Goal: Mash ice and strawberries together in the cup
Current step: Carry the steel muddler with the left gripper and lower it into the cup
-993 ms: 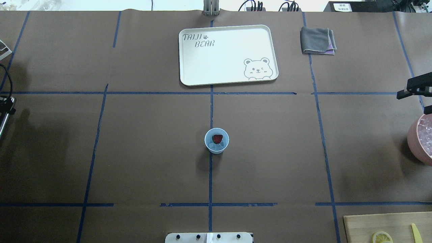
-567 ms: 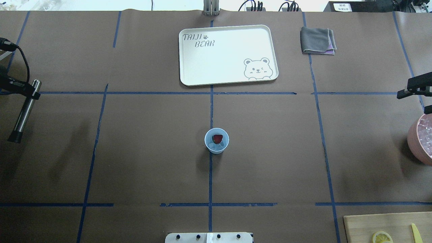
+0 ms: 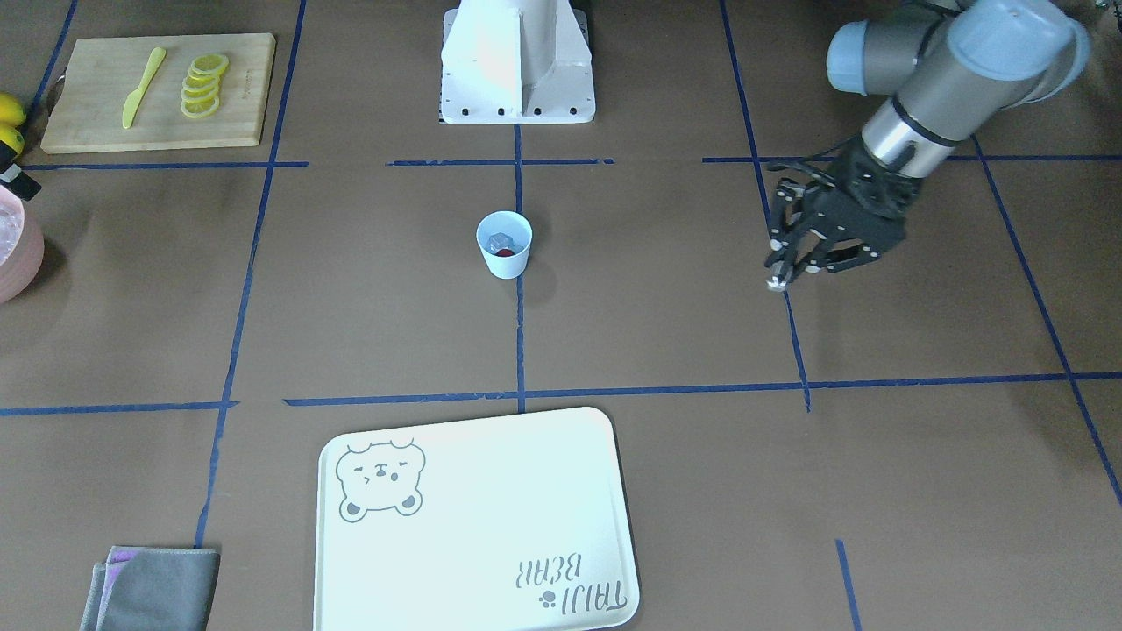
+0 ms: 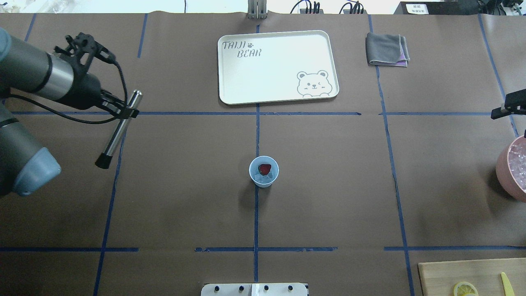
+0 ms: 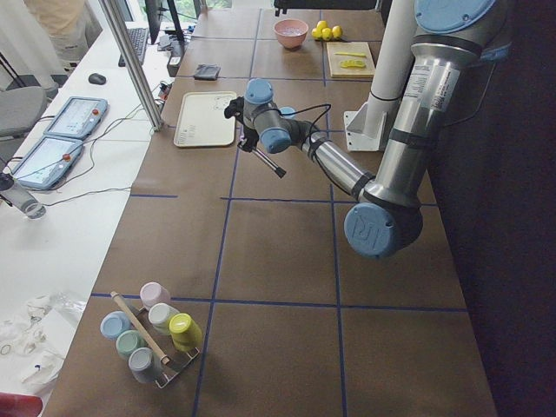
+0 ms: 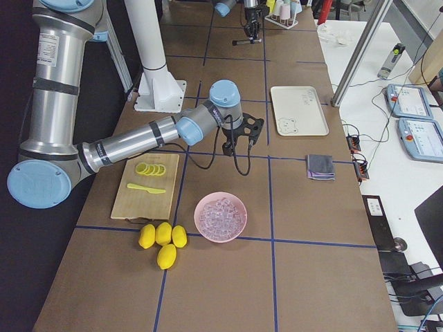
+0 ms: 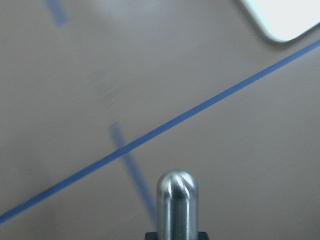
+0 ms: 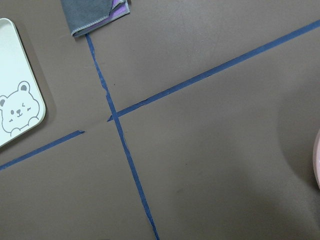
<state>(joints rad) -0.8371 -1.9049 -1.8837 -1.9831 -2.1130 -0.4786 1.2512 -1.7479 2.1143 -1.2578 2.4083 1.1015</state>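
Overhead exterior: the bench (image 4: 328,205) is the widest thing, with the cup (image 4: 263,184) upright at its middle. The left tool (image 4: 124,110), well apart on its own side, is clamped on a steel muddler (image 4: 119,130) that hangs tilted, dark tip down. The right tool (image 4: 508,106) barely shows at the edge; it is wide open. The cup looks light and tippy (thin plastic), best steadied by its wall. Inside, the strawberry (image 4: 265,168) should crush softly; the ice (image 4: 258,178) is hard and slippery.
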